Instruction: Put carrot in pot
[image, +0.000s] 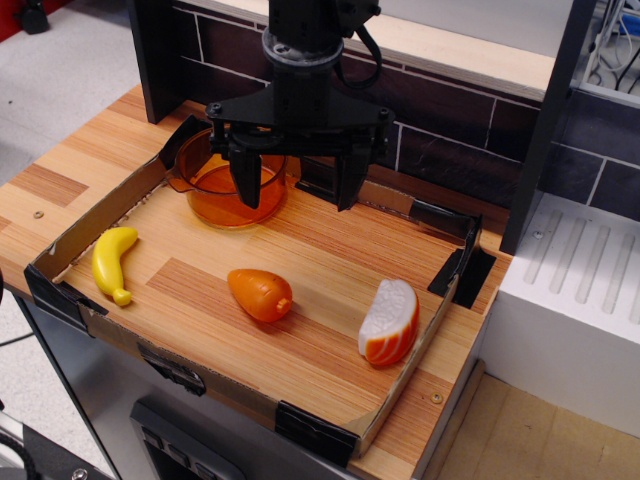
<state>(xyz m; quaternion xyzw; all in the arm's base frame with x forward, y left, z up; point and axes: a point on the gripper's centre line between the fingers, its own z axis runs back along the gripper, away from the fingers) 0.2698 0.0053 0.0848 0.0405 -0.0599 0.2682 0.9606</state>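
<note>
The carrot (259, 294), a plump glossy orange toy, lies on the wooden board near its middle front, stub end pointing right. The pot (215, 197), translucent orange-amber with side handles, stands at the back left of the board. My gripper (296, 190) hangs above the board just right of the pot, well behind and above the carrot. Its two black fingers are spread apart and hold nothing. The left finger overlaps the pot's right side in the view.
A yellow banana (112, 263) lies at the left. A white-and-orange salmon piece (389, 322) lies at the right. A low cardboard wall (98, 215) with black taped corners rims the board. A dark brick wall stands behind, a white rack at the right.
</note>
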